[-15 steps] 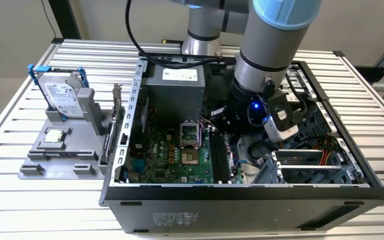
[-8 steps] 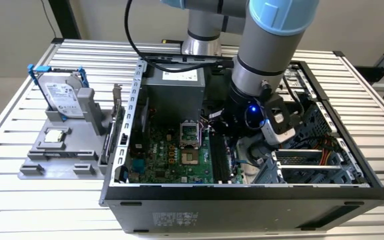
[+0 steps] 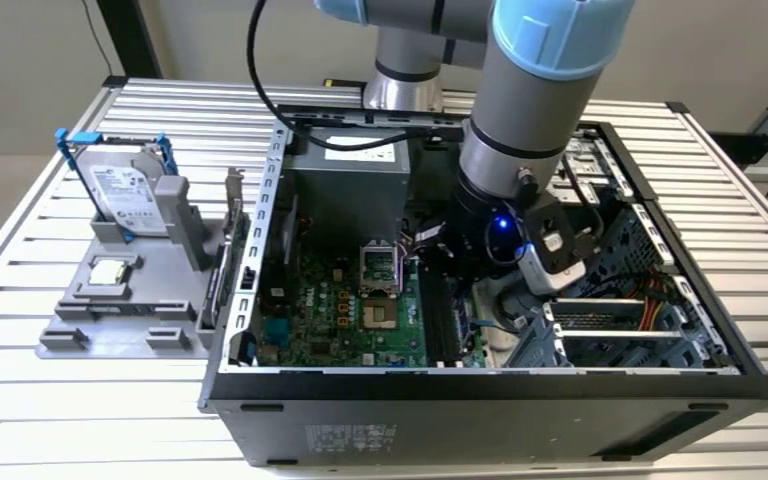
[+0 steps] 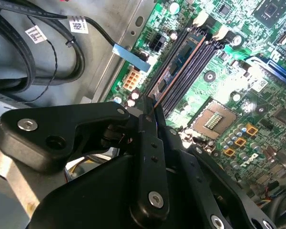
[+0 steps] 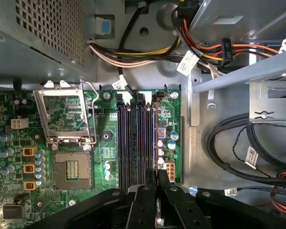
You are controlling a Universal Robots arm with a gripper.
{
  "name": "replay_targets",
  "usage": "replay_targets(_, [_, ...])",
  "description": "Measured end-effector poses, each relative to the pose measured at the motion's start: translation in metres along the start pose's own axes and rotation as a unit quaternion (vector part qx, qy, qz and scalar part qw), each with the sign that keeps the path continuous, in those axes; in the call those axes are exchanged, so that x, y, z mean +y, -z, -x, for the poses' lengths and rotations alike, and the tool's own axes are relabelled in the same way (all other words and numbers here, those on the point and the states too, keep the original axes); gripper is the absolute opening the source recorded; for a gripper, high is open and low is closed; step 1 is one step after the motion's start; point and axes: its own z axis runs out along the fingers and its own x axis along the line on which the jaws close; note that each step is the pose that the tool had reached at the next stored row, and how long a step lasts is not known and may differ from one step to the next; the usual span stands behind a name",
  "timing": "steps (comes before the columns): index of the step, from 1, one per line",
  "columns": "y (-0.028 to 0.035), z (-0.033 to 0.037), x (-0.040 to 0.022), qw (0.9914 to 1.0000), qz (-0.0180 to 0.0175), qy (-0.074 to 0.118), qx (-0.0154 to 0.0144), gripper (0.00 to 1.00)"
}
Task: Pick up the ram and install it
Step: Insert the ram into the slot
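A: So, where do we find the ram?

B: In the second wrist view we see the ram (image 4: 178, 59) edge-on. It is a thin stick with a coppery edge, lying along the row of dark memory slots (image 4: 195, 64) on the green motherboard (image 4: 250, 76). It lines up with the slot farthest from the processor socket (image 4: 212, 119). We cannot tell whether it is pressed home.

A: And what is the claw doing?

B: The gripper (image 5: 158, 180) is clamped on the ram, its black jaws closed against the stick's two flat faces around the middle. In the first wrist view we look straight down past the jaws. The stick shows as a fine line beside the slots.

A: What surrounds it on the board?

B: The socket sits bare, its metal retaining frame (image 5: 66, 112) flipped up. A bundle of coloured cables (image 5: 219, 45) runs past the slots' far end.

A: And the wider scene?

B: In the exterior view, the arm (image 3: 538, 110) reaches down into an open computer case (image 3: 491, 405) lying on a slatted metal table (image 3: 37, 420). Outside the case, to the exterior view's left, a grey stand (image 3: 104, 325) holds a hard drive (image 3: 131, 195) upright in a blue-edged frame. A small square silver chip (image 3: 111, 270) lies flat on the stand, just in front of the drive.
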Motion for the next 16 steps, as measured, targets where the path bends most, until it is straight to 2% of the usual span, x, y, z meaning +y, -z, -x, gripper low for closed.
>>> replay_targets(9, [-0.0063, -0.0024, -0.0019, 0.99999, -0.0001, 0.003, 0.0, 0.0])
replay_targets(16, [-0.0078, -0.0027, -0.0019, 0.99999, -0.0001, 0.004, -0.0001, 0.0])
